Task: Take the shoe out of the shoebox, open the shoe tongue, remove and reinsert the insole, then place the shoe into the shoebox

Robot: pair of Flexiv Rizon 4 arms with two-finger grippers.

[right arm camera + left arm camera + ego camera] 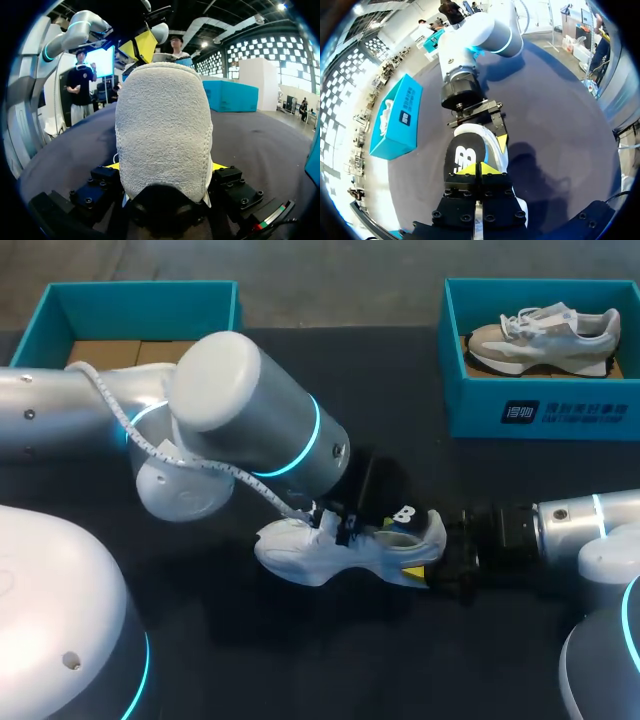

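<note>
A white shoe (pixel 330 552) lies on the dark table, toe to the left. My right gripper (pixel 432 562) is shut on its heel; in the right wrist view the grey fuzzy heel (pixel 162 135) fills the gap between the yellow fingertips (pixel 220 166). My left gripper (pixel 480 169) stands over the shoe's opening, tips pinched together on the edge of the black insole (pixel 465 157), which carries a white logo and rises out of the shoe (pixel 403 513). Those left tips (pixel 140 47) show above the heel in the right wrist view. The right gripper (pixel 479 131) faces the left one across the shoe.
A teal shoebox (pixel 545 410) at the back right holds another pale shoe (pixel 540 335). A second teal box (pixel 60 310) stands at the back left with only cardboard inside. My bulky left arm (pixel 250 410) hangs over the table's middle.
</note>
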